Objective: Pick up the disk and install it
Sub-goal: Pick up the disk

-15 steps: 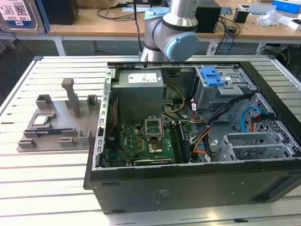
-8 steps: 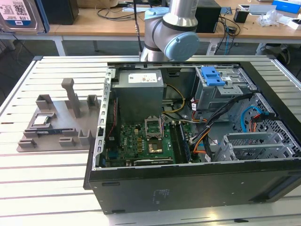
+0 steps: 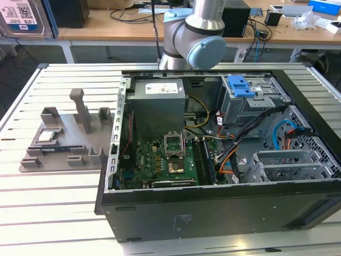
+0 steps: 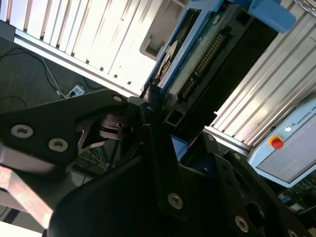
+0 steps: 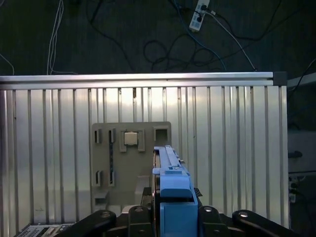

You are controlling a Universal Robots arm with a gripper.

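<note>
The disk (image 5: pixel 169 159), a silver drive in a blue plastic frame, is seen edge-on between my gripper's (image 5: pixel 174 213) black fingers (image 5: pixel 136 215), high above the slatted table. In the second wrist view the disk (image 4: pixel 197 54) shows its green circuit-board side and connector, and the gripper (image 4: pixel 159 114) is shut on its end. The exterior view has the disk (image 3: pixel 24 18) at the top of its left side, label showing, hanging above the grey fixture (image 3: pixel 64 138). The arm's joint (image 3: pixel 200 37) stands behind the computer case.
An open computer case (image 3: pixel 213 213) lies on the table, with a drive cage and a light blue clip (image 3: pixel 241 85) at its far side on the exterior view's right. The grey fixture (image 5: pixel 131 163) carries a small square silver chip (image 5: pixel 131 138). Cables lie on the floor beyond the table edge (image 5: pixel 138 77).
</note>
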